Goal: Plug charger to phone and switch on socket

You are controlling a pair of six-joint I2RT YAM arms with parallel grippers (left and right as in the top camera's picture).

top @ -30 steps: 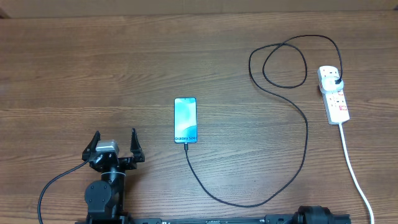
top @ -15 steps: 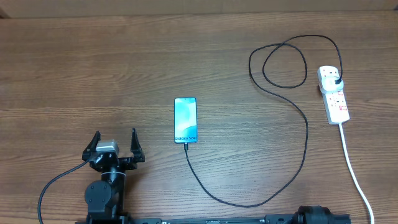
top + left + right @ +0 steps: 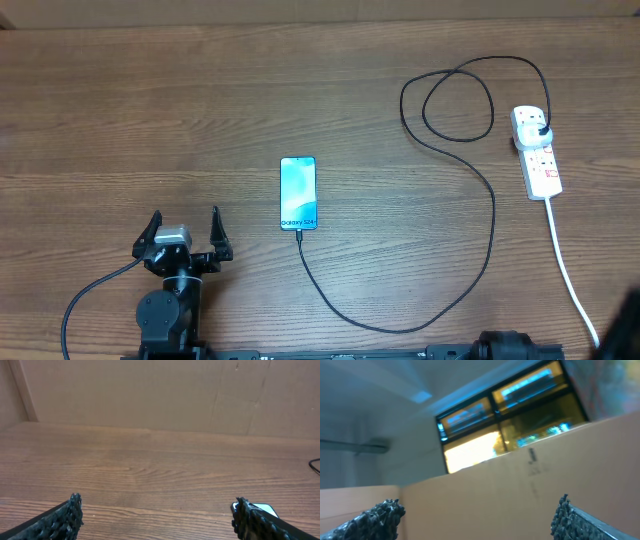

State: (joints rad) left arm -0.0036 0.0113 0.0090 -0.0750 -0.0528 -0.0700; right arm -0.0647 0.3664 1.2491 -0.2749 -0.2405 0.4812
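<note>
From where I stand, the phone [image 3: 298, 193] lies face up in the middle of the bench [image 3: 150, 90]. The charger [image 3: 493, 215] has its small tip [image 3: 299, 233] right at the phone's near end. It looks seated, though I can't be sure from up here. The cable sweeps out in a wide loop to its white plug [image 3: 541, 128], which sits in the far end of the socket [image 3: 540, 170] at the right of the bench.

The left fingers [image 3: 216, 228] rest spread wide near the front edge, well apart from the phone and holding nothing. The right fingers [image 3: 380, 515] are also spread wide and empty, and their camera tilts up at a wall and window. From overhead, the right arm [image 3: 628, 320] is only a dark blur in the corner.

What seems left is the switch, and I'd give it to the right arm, which is on that side. I'd bring the fingers together into one blunt tip and come straight down on the red switch beside the plug. The press should be short and vertical, because the strip is light and will skid or tip if pushed sideways. The arm should stay clear of the black cable loop and the white cord [image 3: 570, 275], since a snag could pull the tip out of the phone. I can't tell from here which way the switches are set.
</note>
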